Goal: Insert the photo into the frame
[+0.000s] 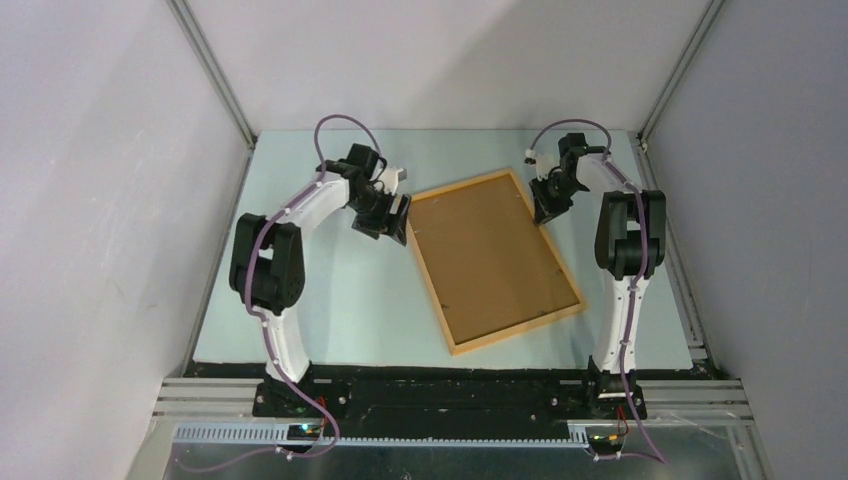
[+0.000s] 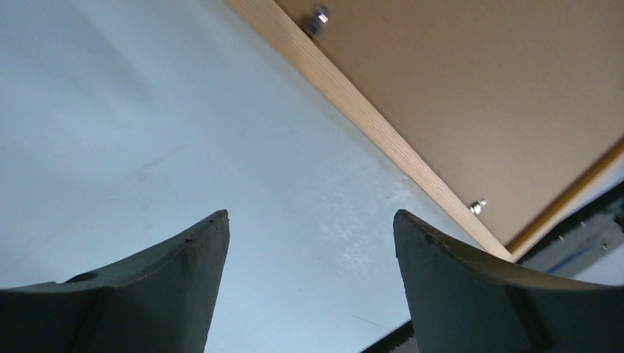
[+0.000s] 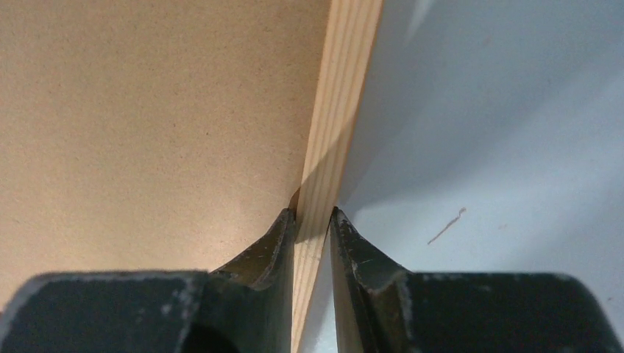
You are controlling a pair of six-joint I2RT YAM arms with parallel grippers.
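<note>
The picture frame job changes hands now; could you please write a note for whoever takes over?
Left gripper: open, empty, above the pale blue table beside the thin orange-yellow wooden frame.
Right gripper: shut on the frame's right rail.
Frame lies back up, plain brown backing board seated inside.
Photo: not in view; may be under the board.
Remaining, likely: confirm the photo is in, release the frame.

The frame (image 3: 344, 110) — cropped in both wrist views.
</note>
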